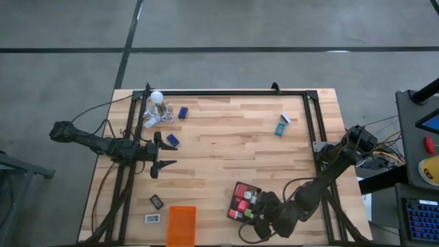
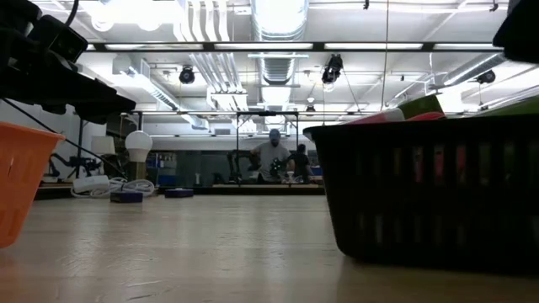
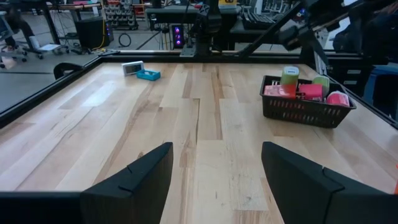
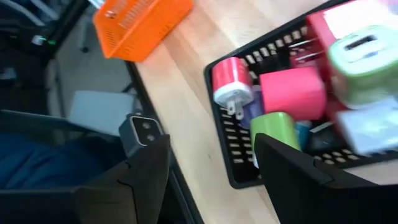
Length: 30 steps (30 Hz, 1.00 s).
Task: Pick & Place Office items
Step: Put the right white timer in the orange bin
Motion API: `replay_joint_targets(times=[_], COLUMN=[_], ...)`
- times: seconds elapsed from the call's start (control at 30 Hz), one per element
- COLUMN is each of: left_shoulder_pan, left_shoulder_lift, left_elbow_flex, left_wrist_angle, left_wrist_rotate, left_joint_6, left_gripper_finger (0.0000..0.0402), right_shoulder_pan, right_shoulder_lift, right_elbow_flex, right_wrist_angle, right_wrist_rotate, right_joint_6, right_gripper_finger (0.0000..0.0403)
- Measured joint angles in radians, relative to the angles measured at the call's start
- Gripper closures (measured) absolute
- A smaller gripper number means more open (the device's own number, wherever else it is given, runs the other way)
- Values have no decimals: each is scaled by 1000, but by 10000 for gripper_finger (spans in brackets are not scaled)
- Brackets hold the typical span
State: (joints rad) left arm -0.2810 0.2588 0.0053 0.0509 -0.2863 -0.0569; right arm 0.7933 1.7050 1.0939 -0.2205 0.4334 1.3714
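While hanging with fingers spread and empty over the black basket [image 1: 241,200] at the table's front edge, right gripper [image 4: 211,180] sits close to loose items; left gripper [image 1: 163,155], open too, hovers just beside the dark blue block [image 1: 171,140]; long axis slanted.

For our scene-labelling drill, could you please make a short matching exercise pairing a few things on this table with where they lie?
Things:
1. orange tray
2. black basket
3. teal-and-white box
4. left gripper

Places:
A. far right of the table
B. under the right arm, holding pink and green pieces
C. near edge, left of centre
D. open above bare wood, left side

Pairs: 1-C, 2-B, 3-A, 4-D
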Motion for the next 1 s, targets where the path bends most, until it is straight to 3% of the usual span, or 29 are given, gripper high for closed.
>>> replay_joint_targets(times=[0.47, 0.83, 1.0], left_shoulder_pan=[0, 0, 0], left_shoulder_lift=[0, 0, 0], left_elbow_flex=[0, 0, 0], left_wrist_angle=[0, 0, 0], left_wrist_rotate=[0, 0, 0], left_joint_6=[0, 0, 0], left_gripper_finger=[149, 149, 149], right_shoulder_pan=[0, -7, -46], right_shoulder_lift=[-2, -2, -2], right_elbow_flex=[331, 353, 340], right_wrist_angle=[-692, -1094, -1162], right_wrist_rotate=[31, 93, 93], right_joint_6=[113, 547, 624], right_gripper_finger=[174, 174, 174])
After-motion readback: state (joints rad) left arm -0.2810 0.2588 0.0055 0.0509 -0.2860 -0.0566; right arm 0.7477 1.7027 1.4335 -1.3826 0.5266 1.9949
